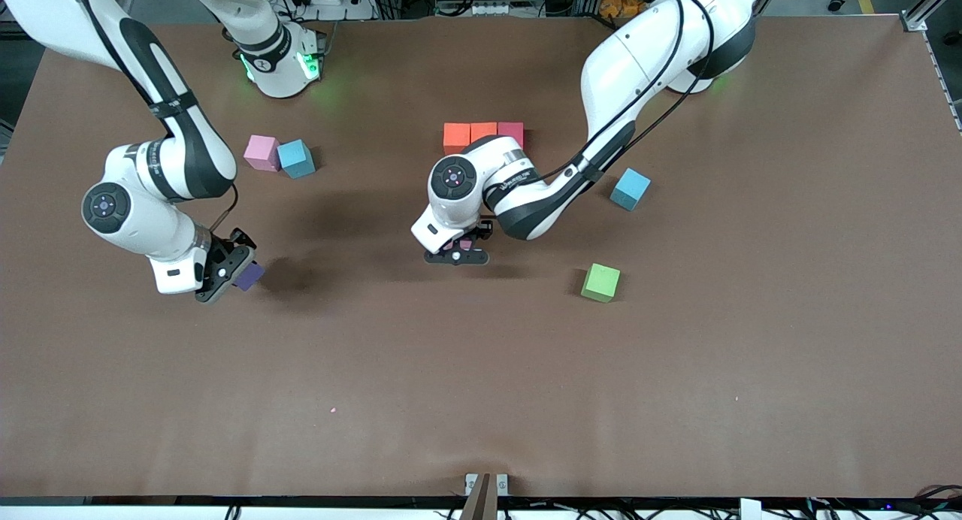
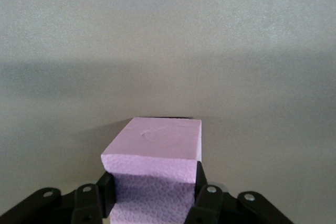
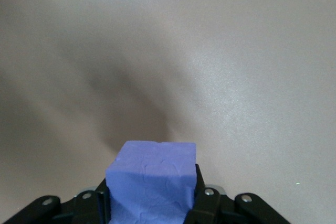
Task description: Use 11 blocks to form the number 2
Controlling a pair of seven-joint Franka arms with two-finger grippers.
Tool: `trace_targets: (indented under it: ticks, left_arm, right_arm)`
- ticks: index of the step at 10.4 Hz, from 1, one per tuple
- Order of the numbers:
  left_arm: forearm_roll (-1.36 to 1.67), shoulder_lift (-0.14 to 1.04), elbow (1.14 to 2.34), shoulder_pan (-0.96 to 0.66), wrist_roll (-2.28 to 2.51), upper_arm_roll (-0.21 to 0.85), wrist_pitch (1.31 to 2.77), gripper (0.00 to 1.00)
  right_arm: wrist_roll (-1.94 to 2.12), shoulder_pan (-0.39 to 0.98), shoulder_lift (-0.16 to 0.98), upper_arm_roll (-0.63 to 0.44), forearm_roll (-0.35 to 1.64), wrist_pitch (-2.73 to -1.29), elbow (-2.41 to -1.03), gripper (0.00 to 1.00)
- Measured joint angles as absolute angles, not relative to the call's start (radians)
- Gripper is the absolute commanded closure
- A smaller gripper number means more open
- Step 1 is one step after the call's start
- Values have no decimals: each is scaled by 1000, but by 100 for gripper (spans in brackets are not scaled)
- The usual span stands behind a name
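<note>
left end effector (image 1: 460, 249) grips pink block (image 2: 152, 153) (aloft), bare table (image 1: 481, 370)

Front view: high camera across the table (image 1: 481, 400), facing both arm bases, taking in the whole brown top. Left wrist view: mounted on the wrist, very close, looking past a pink cube (image 2: 155, 153) to bare tabletop. Right wrist view: same mounting, close on a purple cube (image 3: 152, 182). Each cube also appears in the front view, the pink one probably only in part.
</note>
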State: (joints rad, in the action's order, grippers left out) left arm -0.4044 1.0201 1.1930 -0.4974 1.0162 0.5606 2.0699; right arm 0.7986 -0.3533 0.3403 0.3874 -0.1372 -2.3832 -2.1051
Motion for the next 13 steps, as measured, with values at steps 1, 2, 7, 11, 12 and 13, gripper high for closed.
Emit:
trace_targets:
  ticks: [1, 2, 7, 11, 12, 13]
  left_arm:
    - [-404, 1020, 1193, -498, 1015, 561, 2069, 50]
    - [-404, 1020, 1193, -501, 1014, 561, 2067, 50]
    - [-404, 1020, 1193, -511, 984, 558, 2064, 46]
    - [-404, 1021, 1194, -522, 977, 552, 2063, 0]
    - [-404, 1022, 1195, -526, 977, 550, 2063, 0]
    - [-404, 1022, 1194, -528, 977, 550, 2063, 0]
  right_arm:
    - [804, -354, 340, 387, -138, -2381, -2105, 49]
    - [817, -355, 340, 387, -138, -2377, -2105, 49]
    - [869, -360, 340, 383, -138, -2375, -2105, 49]
    - [904, -369, 340, 382, -138, -2356, -2105, 49]
    - [919, -376, 340, 382, -138, -2355, -2105, 49]
    - [928, -380, 340, 382, -138, -2354, -2105, 49]
